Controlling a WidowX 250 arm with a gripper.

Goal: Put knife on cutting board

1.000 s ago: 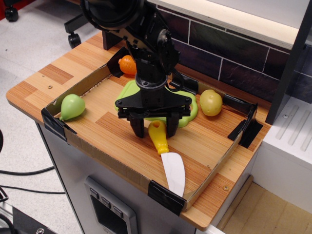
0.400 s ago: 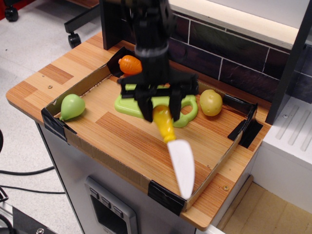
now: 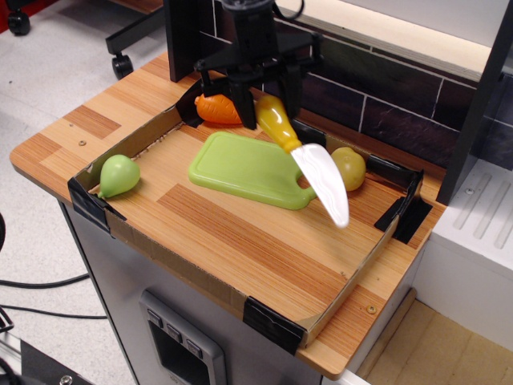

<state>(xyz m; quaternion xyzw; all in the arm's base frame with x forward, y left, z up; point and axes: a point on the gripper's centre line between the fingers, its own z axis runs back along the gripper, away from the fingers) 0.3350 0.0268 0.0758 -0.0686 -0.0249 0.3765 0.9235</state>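
My black gripper [image 3: 264,100] is shut on the yellow handle of the knife [image 3: 309,156] and holds it in the air. The white blade hangs down to the right, blurred, over the board's handle end. The light-green cutting board [image 3: 244,170] lies flat in the tray below and left of the knife, with its handle hole towards the right. The knife is not touching the board.
A shallow cardboard-walled tray [image 3: 160,249] with black corner brackets surrounds the workspace. A green pear [image 3: 117,175] lies at its left, an orange carrot [image 3: 215,110] at the back, a yellowish potato [image 3: 351,168] at the right behind the blade. A dark tiled wall [image 3: 385,104] stands behind.
The gripper closed on the knife's handle on the tray floor, lifted it, and rose up and back over the board. The blade now swings out to the right.
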